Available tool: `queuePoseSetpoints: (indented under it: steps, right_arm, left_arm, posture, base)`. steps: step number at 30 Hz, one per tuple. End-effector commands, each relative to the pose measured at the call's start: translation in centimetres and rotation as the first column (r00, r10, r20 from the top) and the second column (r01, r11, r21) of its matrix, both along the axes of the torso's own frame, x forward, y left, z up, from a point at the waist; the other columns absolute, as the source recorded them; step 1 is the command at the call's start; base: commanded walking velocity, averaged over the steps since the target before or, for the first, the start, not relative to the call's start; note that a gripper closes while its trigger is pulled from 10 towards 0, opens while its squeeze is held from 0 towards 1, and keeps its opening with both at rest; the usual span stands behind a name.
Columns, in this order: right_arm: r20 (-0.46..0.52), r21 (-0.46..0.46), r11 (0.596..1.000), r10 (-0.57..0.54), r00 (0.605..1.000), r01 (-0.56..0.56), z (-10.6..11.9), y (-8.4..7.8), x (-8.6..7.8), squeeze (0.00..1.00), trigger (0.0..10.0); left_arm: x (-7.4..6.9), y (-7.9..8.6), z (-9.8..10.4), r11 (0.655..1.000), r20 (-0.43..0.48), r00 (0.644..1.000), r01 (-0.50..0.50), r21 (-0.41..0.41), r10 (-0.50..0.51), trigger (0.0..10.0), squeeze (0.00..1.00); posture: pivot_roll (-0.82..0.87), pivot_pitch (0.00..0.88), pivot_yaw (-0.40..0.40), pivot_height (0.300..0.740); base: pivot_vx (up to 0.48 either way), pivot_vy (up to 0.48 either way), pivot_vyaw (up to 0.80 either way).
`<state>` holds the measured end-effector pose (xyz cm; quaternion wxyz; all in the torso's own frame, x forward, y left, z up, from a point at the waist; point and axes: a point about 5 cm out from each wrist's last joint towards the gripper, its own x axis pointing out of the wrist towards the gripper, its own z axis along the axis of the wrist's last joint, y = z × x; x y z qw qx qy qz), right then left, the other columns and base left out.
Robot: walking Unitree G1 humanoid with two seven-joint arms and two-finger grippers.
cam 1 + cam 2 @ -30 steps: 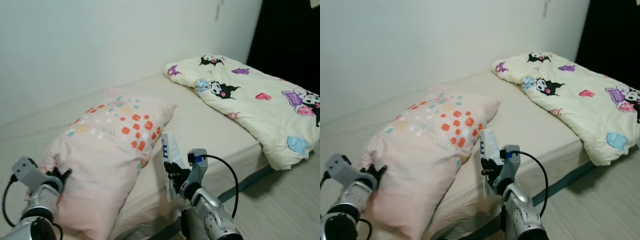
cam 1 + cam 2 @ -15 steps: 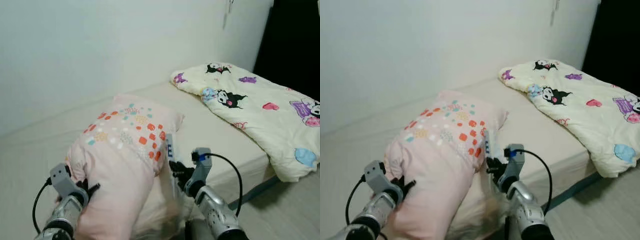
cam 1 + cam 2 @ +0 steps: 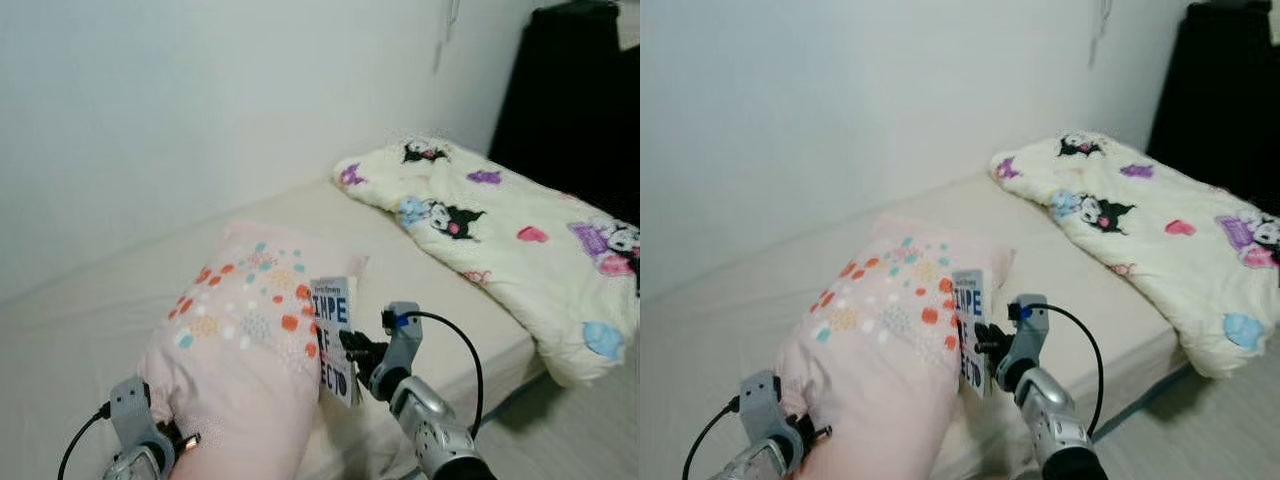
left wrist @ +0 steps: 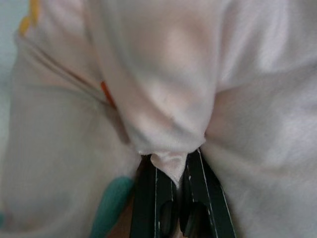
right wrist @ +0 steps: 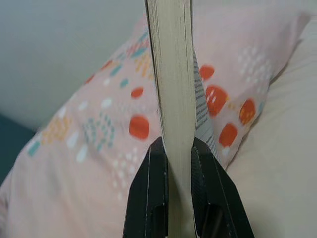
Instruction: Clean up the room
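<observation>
Lower in view now, my soft pink dotted pillow (image 3: pixel 240 350) bunches in the clamped left gripper (image 4: pixel 173 198); beside it, my right gripper (image 5: pixel 173 183) pinches a stiff thin white book (image 3: pixel 331 338) by its edge.

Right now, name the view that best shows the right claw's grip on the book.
Right wrist view: both fingers clamp the book's page edge. Eye views show its cover beside the pillow.

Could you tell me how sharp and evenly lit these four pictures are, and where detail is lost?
Left eye view: soft, even light, and the dark wardrobe loses all detail. Right eye view: much the same, the book cover lettering legible. Left wrist view: the pillow fabric is blurred, very close to the lens. Right wrist view: the book's page edges fairly sharp between the right gripper, the wall behind dim.
</observation>
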<state>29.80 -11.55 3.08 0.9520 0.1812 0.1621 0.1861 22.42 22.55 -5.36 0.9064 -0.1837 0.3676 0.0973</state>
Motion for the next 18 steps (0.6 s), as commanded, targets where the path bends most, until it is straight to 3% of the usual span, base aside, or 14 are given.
queuePoseSetpoints:
  steps: [1, 7, 10, 18]
  right_arm:
    - [0.055, 0.005, 1.0, 0.018, 0.998, -0.018, 1.0, 0.6, 0.6, 0.0, 10.0]
    - [0.058, 0.009, 1.0, 0.017, 0.998, -0.018, 1.0, 0.5, 0.8, 0.0, 10.0]
    - [0.029, -0.017, 0.999, 0.036, 0.999, -0.036, 0.0, 0.7, 0.3, 0.0, 10.0]
    - [-0.005, -0.039, 0.998, 0.044, 0.999, -0.044, -1.4, 0.5, -0.7, 0.0, 10.0]
  left_arm:
    - [-0.5, -0.9, -0.6, 0.999, -0.043, 0.998, 0.035, -0.01, -0.035, 10.0, 0.0]
    - [-1.3, -1.0, -1.1, 0.999, -0.095, 0.994, 0.048, 0.013, -0.047, 10.0, 0.0]
    - [-1.6, -1.0, -1.3, 0.994, -0.119, 0.99, 0.089, 0.069, -0.081, 10.0, 0.0]
    - [-1.8, -1.7, -1.5, 0.982, -0.132, 0.98, 0.16, 0.099, -0.146, 10.0, 0.0]
  posture:
    - [-0.2, 0.0, 0.099, 0.714]
    - [-0.2, 0.0, 0.099, 0.733]
    - [-0.19, 0.0, 0.097, 0.74]
    - [-0.19, 0.0, 0.096, 0.74]
  base:
    - [0.0, 0.0, 0.0]
    - [-0.322, 0.091, 0.0]
    - [0.0, 0.0, 0.0]
    - [0.0, 0.0, 0.0]
